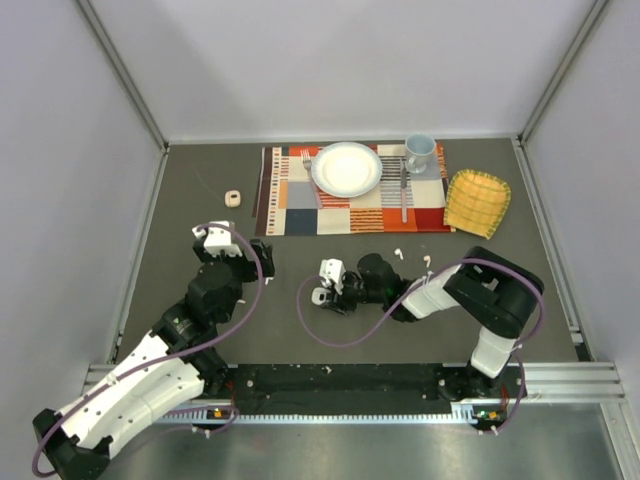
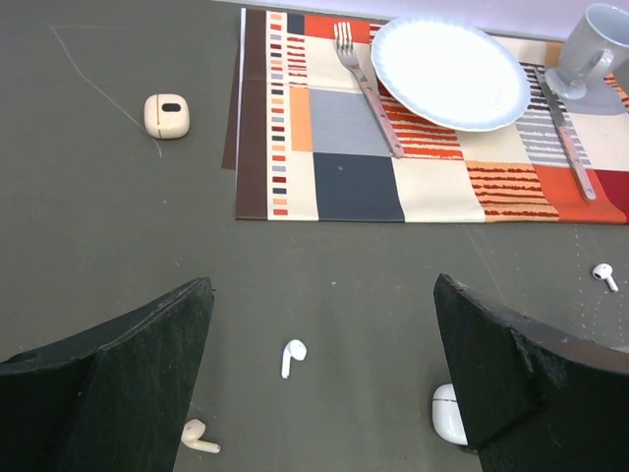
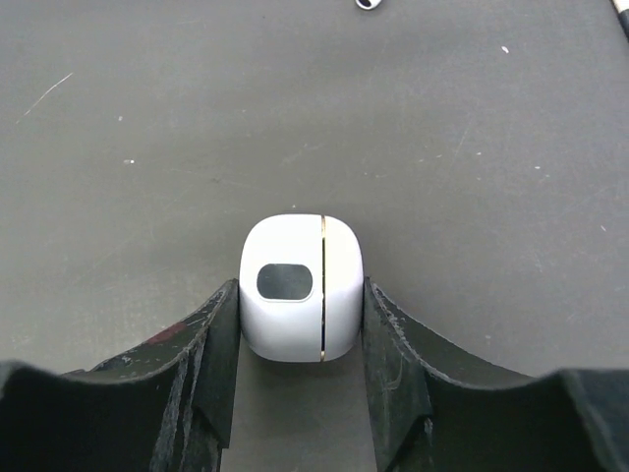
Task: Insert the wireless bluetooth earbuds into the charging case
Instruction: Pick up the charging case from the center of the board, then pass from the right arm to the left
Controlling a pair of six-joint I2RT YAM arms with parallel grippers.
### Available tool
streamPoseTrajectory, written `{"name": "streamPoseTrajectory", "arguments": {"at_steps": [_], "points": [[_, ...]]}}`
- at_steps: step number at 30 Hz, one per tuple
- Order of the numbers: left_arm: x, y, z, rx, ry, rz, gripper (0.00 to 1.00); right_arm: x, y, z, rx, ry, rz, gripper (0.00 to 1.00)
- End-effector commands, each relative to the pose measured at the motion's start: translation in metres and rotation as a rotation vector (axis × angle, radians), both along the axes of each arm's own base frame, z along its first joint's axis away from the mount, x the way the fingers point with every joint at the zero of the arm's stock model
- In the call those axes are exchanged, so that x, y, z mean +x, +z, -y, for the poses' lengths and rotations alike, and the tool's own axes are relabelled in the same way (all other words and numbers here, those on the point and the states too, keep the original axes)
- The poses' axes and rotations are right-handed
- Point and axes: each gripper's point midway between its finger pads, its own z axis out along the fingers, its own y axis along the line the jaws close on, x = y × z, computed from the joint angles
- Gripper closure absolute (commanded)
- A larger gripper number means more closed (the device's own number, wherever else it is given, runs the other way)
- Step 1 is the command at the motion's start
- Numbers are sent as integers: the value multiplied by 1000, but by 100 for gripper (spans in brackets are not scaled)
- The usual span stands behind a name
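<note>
My right gripper is shut on a closed white charging case with a gold seam, resting on the table; it also shows in the top view. My left gripper is open and empty, high over the table. A white earbud lies between its fingers, and a pinkish-beige earbud lies by the left finger. Another white earbud lies further right. A beige charging case sits closed at the far left. Two earbuds lie below the placemat.
A striped placemat at the back holds a white plate, fork, knife and blue mug. A yellow cloth lies to its right. Grey walls enclose the table.
</note>
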Motion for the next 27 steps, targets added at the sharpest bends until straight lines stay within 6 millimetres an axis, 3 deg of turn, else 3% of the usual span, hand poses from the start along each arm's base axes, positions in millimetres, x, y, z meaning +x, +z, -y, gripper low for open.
{"name": "streamPoseTrajectory", "arguments": {"at_steps": [1, 6, 7, 9, 10, 13, 14, 20, 27], "points": [[2, 5, 10, -38, -45, 4, 1, 8, 11, 9, -6, -48, 41, 77], [0, 2, 33, -34, -175, -12, 1, 10, 58, 10, 62, -63, 103, 100], [0, 0, 38, -31, -198, -21, 1, 11, 85, 11, 115, -68, 145, 100], [0, 0, 46, -43, -249, -24, 1, 9, 106, 17, 154, -78, 184, 100], [-2, -1, 57, -53, -311, -38, 1, 8, 129, 20, 199, -84, 225, 100], [-7, 4, 78, -98, -434, -42, 1, 4, 150, 28, 223, -85, 281, 100], [-6, 10, 83, -118, -460, -27, 1, 4, 167, 33, 249, -102, 318, 100], [-27, 24, 117, -220, -675, -20, 1, -3, 188, 49, 263, -115, 402, 100], [-44, 31, 125, -299, -761, 5, 1, -24, 207, 61, 345, -85, 418, 100]]}}
